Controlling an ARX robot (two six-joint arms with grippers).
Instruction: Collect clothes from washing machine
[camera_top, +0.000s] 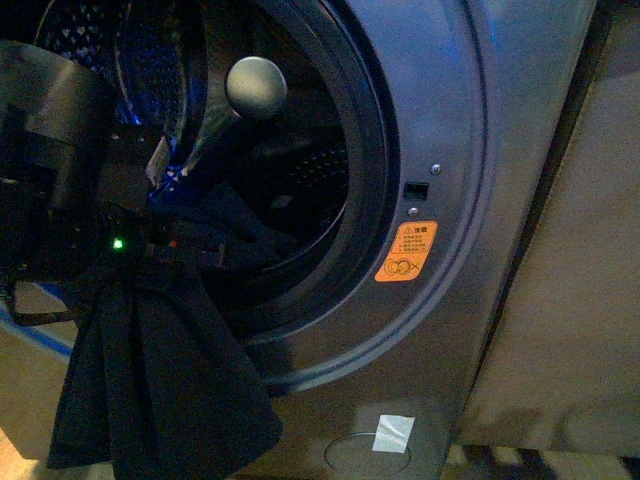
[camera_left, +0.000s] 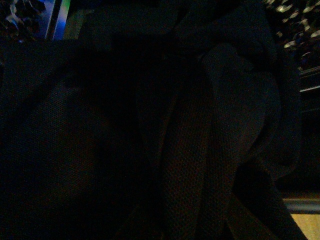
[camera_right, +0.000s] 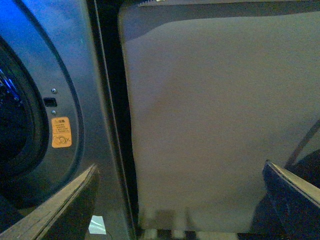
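The washing machine (camera_top: 470, 180) is grey metallic, its round drum mouth open, with an orange warning sticker (camera_top: 406, 251). The clothes (camera_top: 150, 380), a dark navy limp garment, hang out of the drum mouth down over the machine's front. My left gripper (camera_top: 150, 255) is at the mouth's lower left, shut on the clothes. In the left wrist view the dark fabric (camera_left: 200, 150) fills nearly the whole frame and hides the jaws. My right gripper (camera_right: 182, 200) is open and empty, facing the machine's right side (camera_right: 75, 100) and the sofa.
A grey-brown sofa (camera_top: 570, 300) stands close against the machine's right side, also in the right wrist view (camera_right: 215, 115). A white label (camera_top: 393, 433) sits low on the machine's front. A round grey knob (camera_top: 256, 87) shows inside the porthole.
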